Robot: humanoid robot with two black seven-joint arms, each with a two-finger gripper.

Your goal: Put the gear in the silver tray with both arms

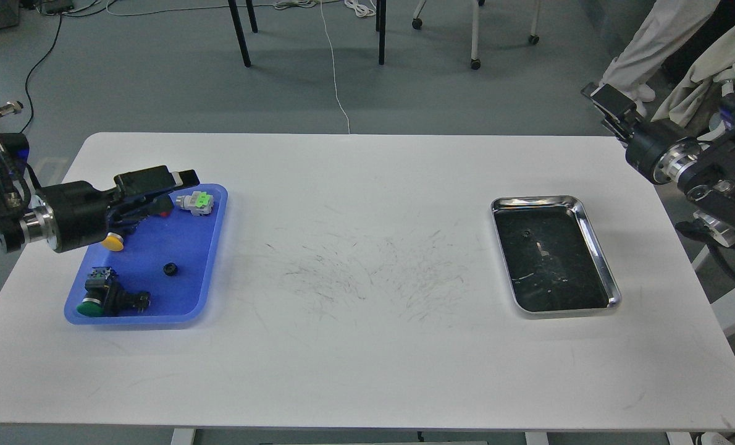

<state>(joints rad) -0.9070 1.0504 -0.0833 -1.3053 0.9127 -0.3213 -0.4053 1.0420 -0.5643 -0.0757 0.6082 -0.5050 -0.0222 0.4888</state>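
Over the blue tray, left gripper hovers near the yellow button, finger gap indiscernible; right gripper, likewise unreadable, hangs beyond the silver tray.

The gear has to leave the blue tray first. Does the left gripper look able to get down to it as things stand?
Probably yes: the gear lies alone on bare tray floor, nothing over it, and the left gripper hovers above the blue tray's far end.
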